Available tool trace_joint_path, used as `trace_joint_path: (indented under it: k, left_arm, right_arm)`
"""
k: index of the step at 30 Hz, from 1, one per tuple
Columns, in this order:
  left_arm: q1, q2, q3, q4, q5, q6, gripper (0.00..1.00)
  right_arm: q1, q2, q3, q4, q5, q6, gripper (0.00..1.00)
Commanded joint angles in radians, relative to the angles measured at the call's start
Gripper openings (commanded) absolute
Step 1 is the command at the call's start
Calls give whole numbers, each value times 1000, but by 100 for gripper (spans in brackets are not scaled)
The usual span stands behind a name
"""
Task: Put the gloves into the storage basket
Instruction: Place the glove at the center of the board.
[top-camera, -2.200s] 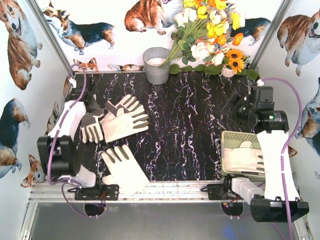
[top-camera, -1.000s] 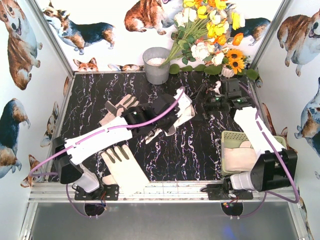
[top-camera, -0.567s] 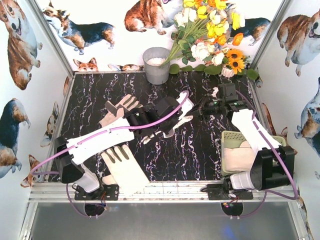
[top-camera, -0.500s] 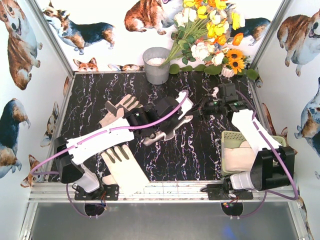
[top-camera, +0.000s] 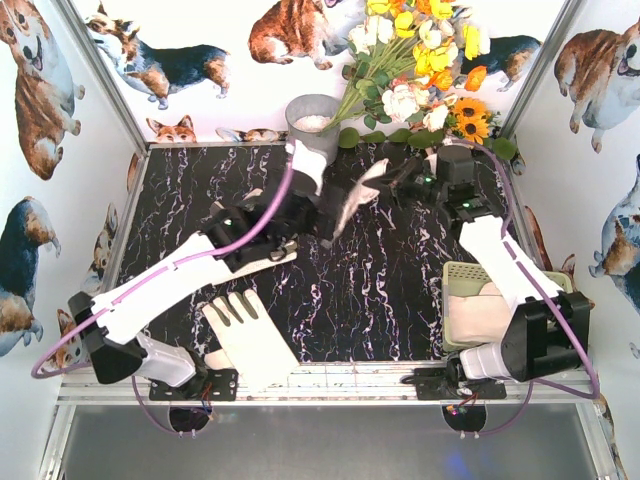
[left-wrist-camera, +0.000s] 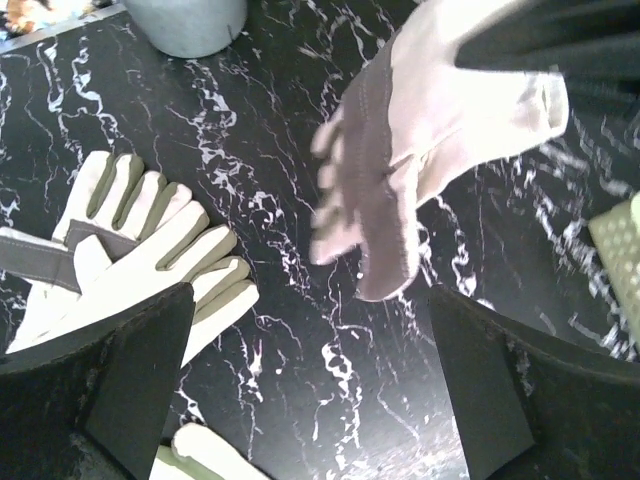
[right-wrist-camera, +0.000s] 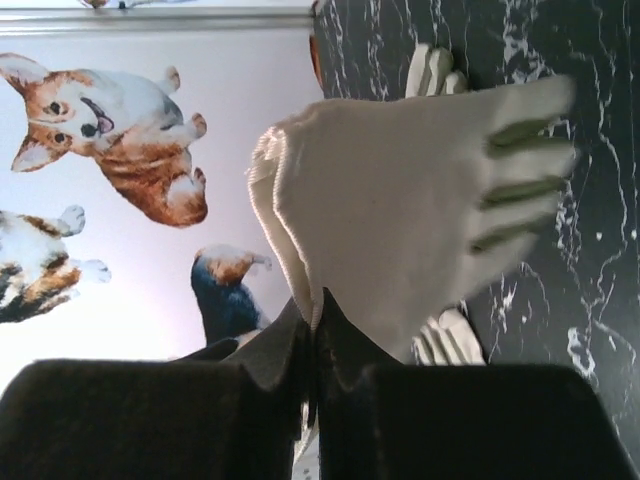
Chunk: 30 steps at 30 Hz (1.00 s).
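Black marbled bench (top-camera: 400, 290) carried everything. Storage basket (top-camera: 460, 270) sat at its near right corner, partly under the right arm, with one stowed glove (top-camera: 480, 315) lying inside it. Grey bucket (top-camera: 312, 130) stood at the far edge, well apart from the basket.

Gloves outside the basket:
- hanging glove (right-wrist-camera: 400, 210): in the air over the far middle of the bench, pinched at its cuff edge, fingers dangling free. Motion-blurred in the left wrist view. Well apart from the basket.
- overlapping pair (left-wrist-camera: 130, 250): flat on the left half of the bench, one glove lying partly on the other, mostly hidden under the left arm in the top view.
- front glove (top-camera: 245, 335): flat at the near edge, left of centre, fingers pointing away from the arm bases.

Right gripper (right-wrist-camera: 312, 310): clamped tight on the hanging glove, fabric squeezed between the fingertips.

Left gripper (left-wrist-camera: 312, 295): spread wide, holding nothing. Hanging glove sat just ahead of it, clear of both fingers (left-wrist-camera: 130, 370), bare bench below.
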Motion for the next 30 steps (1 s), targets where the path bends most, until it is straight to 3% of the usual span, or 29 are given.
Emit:
trace_joint_path:
  k: [1,5,11,13,15,17,20,26,30]
  left_arm:
    - [59,-48,-16,58,5,-151,95]
    - [80,-65,-96,122,105,-193,98]
    - [81,0,-101,18,139,-305,100]
    - [88,3,-130,10,143,-365,100]
    - [95,-1,-170,26,165,-414,100]
    - [110,-10,-221,52,201,-461,100]
    - [145,-21,-301,69,254,-559,100]
    - [215,-85,-479,175,368,-696,100]
    - [288,-93,-584,236,469,-725,98]
  right_arm:
    - [66,-78,-56,156,254,-32,0]
    - [127,-104,-204,-124,448,-12,0]
    - [175,-66,-364,-112,364,53,0]
    - [185,-49,-359,-147,337,31,11]
    - [191,-54,-333,-214,332,-19,30]
    - [191,-84,-298,-312,385,-72,52]
    - [191,-157,-246,-423,501,-151,70]
    - [188,-282,-201,-447,687,-338,72]
    - [182,-280,-187,-379,607,-525,70]
